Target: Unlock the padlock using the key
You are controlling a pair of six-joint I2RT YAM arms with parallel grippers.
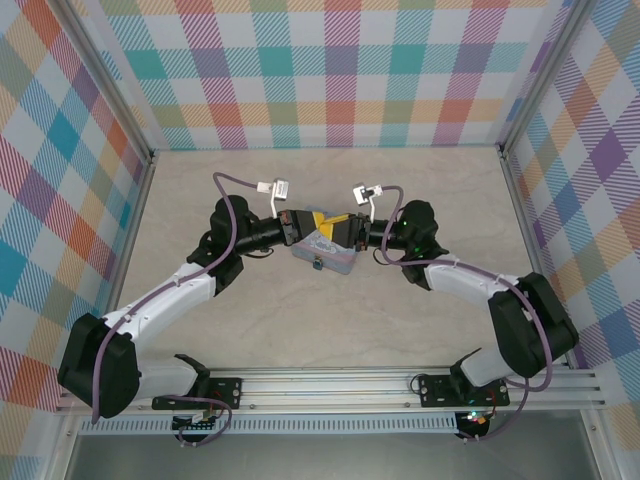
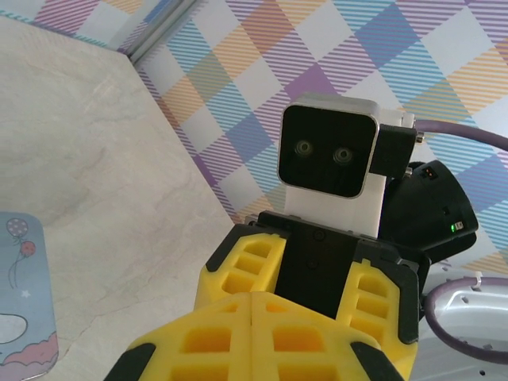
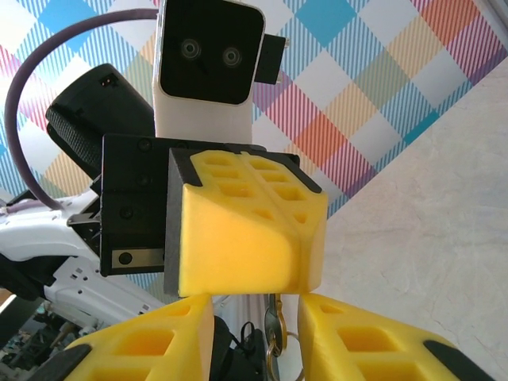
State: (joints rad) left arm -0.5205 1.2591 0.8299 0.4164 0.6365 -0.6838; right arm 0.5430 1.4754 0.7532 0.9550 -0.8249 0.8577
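1. The left jaws are pressed together: their yellow fingers [image 3: 238,238] meet along a thin seam and form one block. In the left wrist view the same fingers [image 2: 214,341] lie flush side by side. I cannot tell whether anything thin is pinched in the seam.
2. The right jaws stand apart, tip to tip with the left jaws. Their yellow fingers [image 3: 151,345] leave a clear gap between them, and from the other side they [image 2: 246,262] flank the closed left block.
3. In that gap, just under the tip of the left jaws, hangs a small metal piece [image 3: 275,321] with a ring. It is too small to tell whether this is the key.
4. Directly beneath the meeting jaws lies a pale blue printed tin [image 1: 335,258]. Its balloon-decorated lid [image 2: 20,317] shows below and to the side of the left jaws.
5. At the tin's edge nearest the arm bases, just under the jaws, sits a tiny teal speck that looks like the padlock [image 1: 316,265]. Its shackle cannot be made out.
6. Behind each pair of jaws sits a wrist camera: the right arm's [image 2: 329,147] faces the left jaws, and the left arm's [image 3: 210,51] faces the right jaws.
7. The tin rests on the pale marbled counter [image 1: 250,310], well out from the metal rail [image 1: 330,385] that carries the arm bases.
8. Pastel checked walls [image 1: 320,70] enclose the counter beyond the jaws and on both sides.
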